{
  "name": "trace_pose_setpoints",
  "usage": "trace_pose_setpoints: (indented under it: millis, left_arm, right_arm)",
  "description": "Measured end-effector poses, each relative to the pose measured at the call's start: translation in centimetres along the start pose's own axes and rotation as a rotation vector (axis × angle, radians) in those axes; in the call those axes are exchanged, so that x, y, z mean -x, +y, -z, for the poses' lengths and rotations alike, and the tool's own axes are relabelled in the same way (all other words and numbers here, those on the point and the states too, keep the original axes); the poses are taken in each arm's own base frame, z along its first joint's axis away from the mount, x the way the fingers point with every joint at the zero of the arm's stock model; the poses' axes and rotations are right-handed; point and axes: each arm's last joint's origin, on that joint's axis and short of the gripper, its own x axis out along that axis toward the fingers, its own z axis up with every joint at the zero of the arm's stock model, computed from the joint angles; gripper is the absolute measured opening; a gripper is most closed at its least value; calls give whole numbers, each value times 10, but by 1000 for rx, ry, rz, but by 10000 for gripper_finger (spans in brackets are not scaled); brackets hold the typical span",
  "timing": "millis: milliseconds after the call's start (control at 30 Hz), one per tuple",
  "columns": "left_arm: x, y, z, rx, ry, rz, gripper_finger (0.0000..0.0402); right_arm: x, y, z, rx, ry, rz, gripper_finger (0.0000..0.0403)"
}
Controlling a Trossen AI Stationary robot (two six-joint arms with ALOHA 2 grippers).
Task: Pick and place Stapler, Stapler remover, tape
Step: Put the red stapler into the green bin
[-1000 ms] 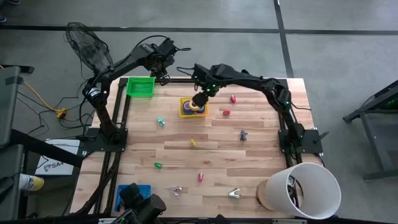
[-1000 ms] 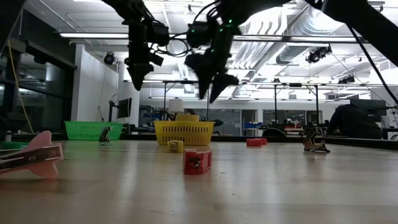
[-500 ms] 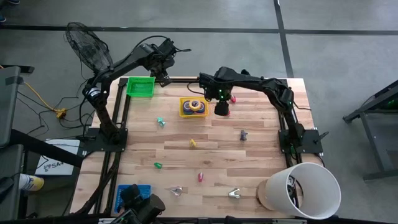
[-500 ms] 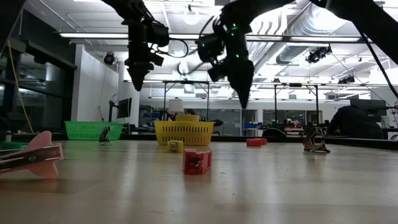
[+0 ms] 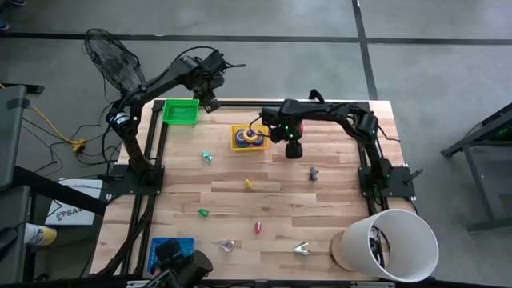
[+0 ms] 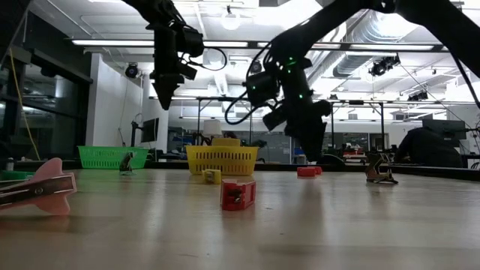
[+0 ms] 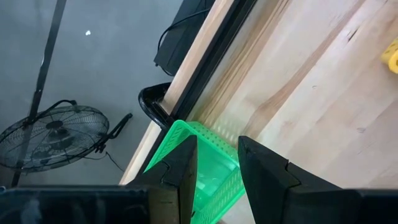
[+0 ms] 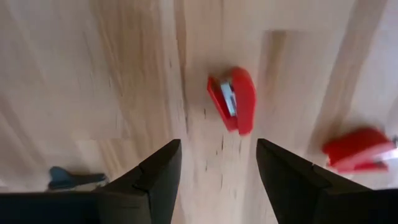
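My right gripper (image 5: 294, 149) hangs open, pointing down, low over the table just right of the yellow basket (image 5: 237, 145). That basket holds ring-shaped tape rolls (image 5: 250, 136). Below and ahead of the right gripper (image 8: 214, 171) a red stapler (image 8: 233, 99) lies on the wood, and a second red stapler (image 8: 357, 149) lies beside it. A grey-blue stapler remover (image 5: 313, 173) lies nearer the table's front. My left gripper (image 5: 210, 100) hangs open, high over the green basket (image 5: 180, 110) at the far left, with nothing between its fingers.
Small pieces lie scattered on the wood: teal (image 5: 206, 157), yellow (image 5: 248, 184), green (image 5: 203, 212) and red (image 5: 258, 228). Two metal stapler removers (image 5: 227, 245) (image 5: 301, 250) sit near the front edge. A white bucket (image 5: 392, 244) stands at the front right, a blue basket (image 5: 172, 246) at the front left.
My right gripper has left its place above the yellow basket, going toward the table's right edge and down, close to the red staplers. It rolled about its own axis on the way. The tape rolls have stayed in the basket.
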Motion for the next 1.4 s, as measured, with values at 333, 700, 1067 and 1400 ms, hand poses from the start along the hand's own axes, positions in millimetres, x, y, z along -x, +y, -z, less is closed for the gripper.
trace_pose_setpoints:
  millis: [333,700,1067,1400]
  left_arm:
    - [0,-1,0,0,-8,24,113]
    - [0,0,-2,6,-26,19,113]
    - [0,0,-3,7,-34,24,113]
    - [0,-1,-4,8,-56,72,113]
  right_arm:
    - [-19,-3,-4,85,-39,86,199]
    - [-34,0,-1,96,-48,77,163]
    - [-38,2,1,97,-41,46,80]
    - [-2,9,8,5,-228,-4,45]
